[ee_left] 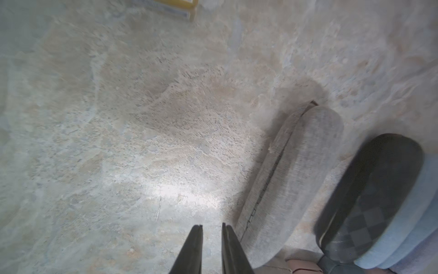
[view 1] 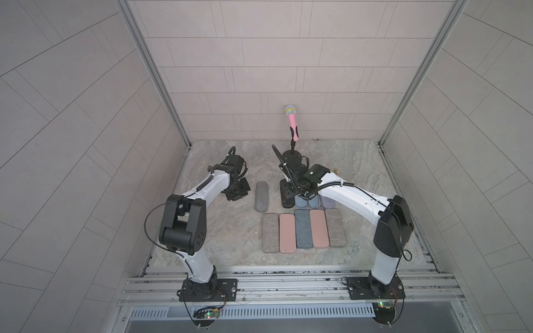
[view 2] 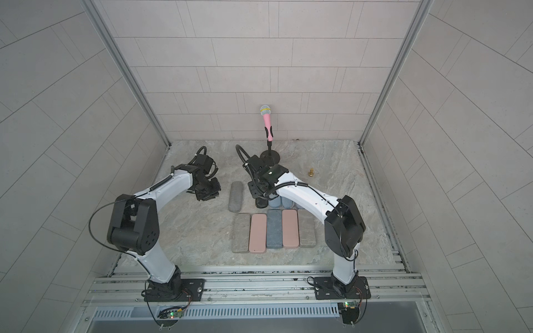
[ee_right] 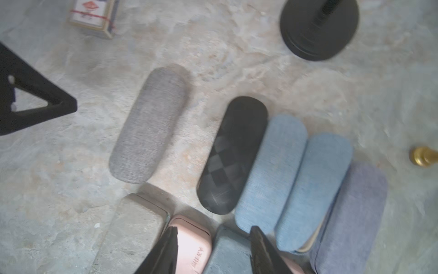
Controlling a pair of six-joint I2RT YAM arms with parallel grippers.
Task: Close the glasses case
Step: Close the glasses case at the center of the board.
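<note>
While both arms hang over the stone-patterned table, the grey fabric glasses case lies flat between them. Its lid is down on its base with only a thin seam showing, so I can't see anything inside. The left gripper sits just beside it, jaws a slit apart and empty. The right gripper is spread wide, holding nothing, near a black checkered case and a blue case, both shut.
</note>
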